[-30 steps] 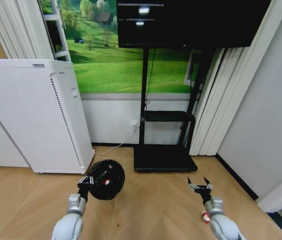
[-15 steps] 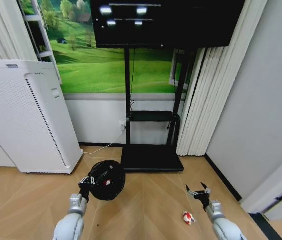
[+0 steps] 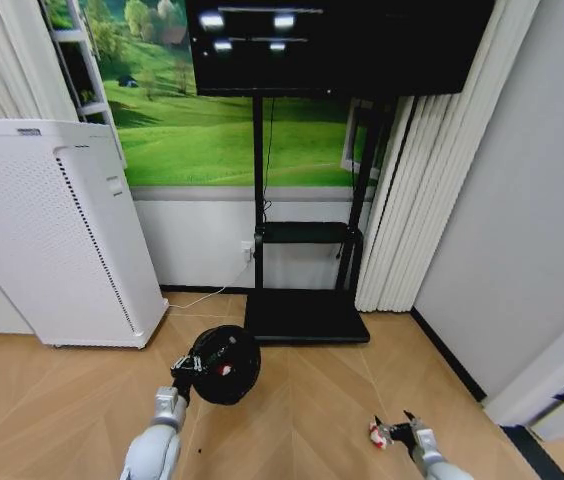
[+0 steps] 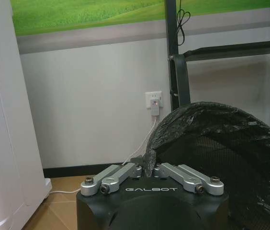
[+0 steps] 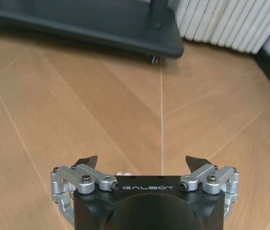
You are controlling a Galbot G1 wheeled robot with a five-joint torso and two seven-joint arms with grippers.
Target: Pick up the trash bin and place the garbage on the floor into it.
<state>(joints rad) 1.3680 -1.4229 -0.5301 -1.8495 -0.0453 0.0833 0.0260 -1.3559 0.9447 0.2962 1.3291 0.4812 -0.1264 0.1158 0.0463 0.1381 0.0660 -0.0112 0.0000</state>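
- one trash bin point(image 3: 226, 364), black and lined with a crinkled dark bag, is held up off the floor point(image 3: 312, 400) at about 7 o'clock in the head view, its mouth facing the camera; something red shows inside it.
- one left gripper point(image 3: 184, 366) is clamped together on the bin's rim; in the left wrist view its fingers point(image 4: 142, 168) meet on the bag-covered edge point(image 4: 150, 154).
- one right gripper point(image 3: 394, 431) sits low at about 5 o'clock, its jaws spread wide apart; the right wrist view shows both tips point(image 5: 142, 164) over bare parquet with nothing between them.
- one piece of garbage can be counted on the floor: a red-and-white crumpled scrap point(image 3: 374, 433), just beside the right gripper on its 9 o'clock side.
- one tall white perforated appliance point(image 3: 52, 230) stands at 9 o'clock, and one black screen stand point(image 3: 307, 315) at 12 o'clock against the wall.
- against half a second ago, the bin and left gripper have drifted slightly toward the centre and lower in the head view.
- the right gripper has dropped lower and come much closer to the scrap, which was earlier well off toward 7 o'clock from it.
- the room behind has hardly shifted since then.
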